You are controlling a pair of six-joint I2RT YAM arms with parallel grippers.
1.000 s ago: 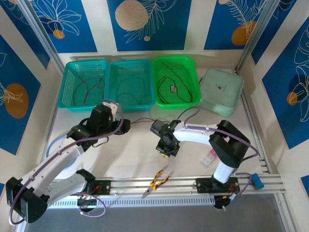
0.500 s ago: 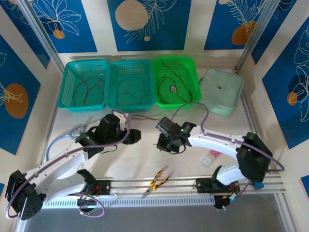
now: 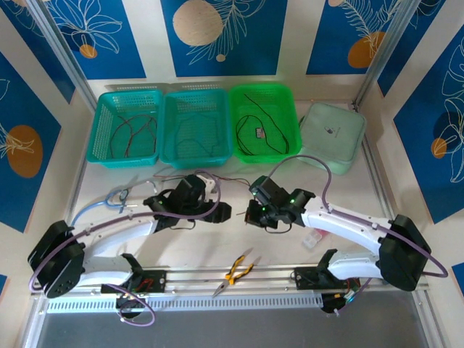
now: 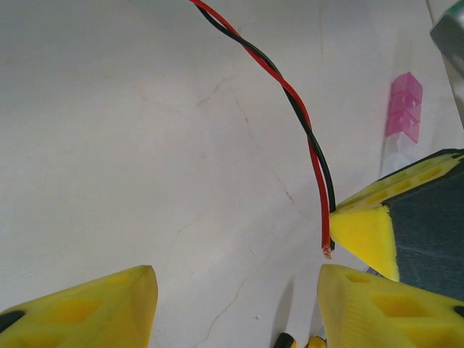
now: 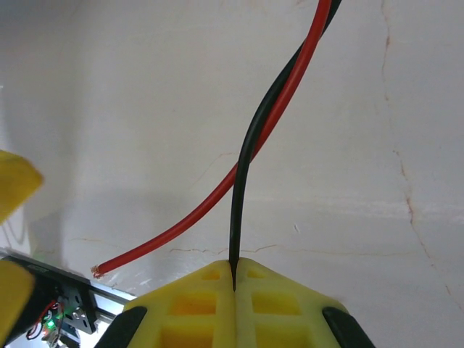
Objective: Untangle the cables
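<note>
Thin red cable (image 5: 312,40) and thin black cable (image 5: 235,232): smooth, glossy plastic insulation. The red cable's cut end exposes bare copper strands. Yellow plastic gripper fingers (image 5: 206,319): matt, moulded with recesses. White table top (image 4: 109,145): matt, marked by hairline cracks.

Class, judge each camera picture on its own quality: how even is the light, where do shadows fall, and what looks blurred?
Top view: even light, sharp throughout, only faint shadows on the table. Left wrist view: the twisted wires are crisp, the near yellow fingers slightly soft. Right wrist view: the black wire is sharp, the yellow shape at the left edge blurred.
</note>
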